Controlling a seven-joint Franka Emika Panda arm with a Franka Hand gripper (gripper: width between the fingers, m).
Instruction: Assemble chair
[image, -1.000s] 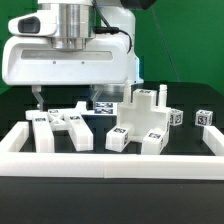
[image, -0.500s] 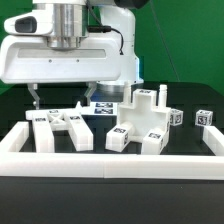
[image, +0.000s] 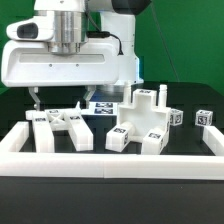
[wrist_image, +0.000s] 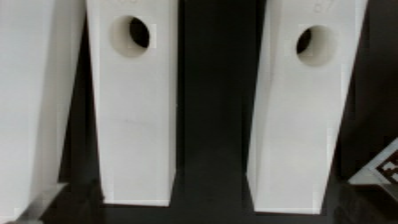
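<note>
While the tool hangs over the worktop with its jaws spread wide and nothing between them, the chair's back lies beneath it toward the exterior view's left edge, its two posts joined by a lattice. A blockier chair piece stands mid-worktop, near the front rail.

Beneath the fingers, two joined white posts and a rail are counted, the posts pierced by one round hole each. Beside the fingers, one joined chair piece and two small tagged blocks are seen.
</note>
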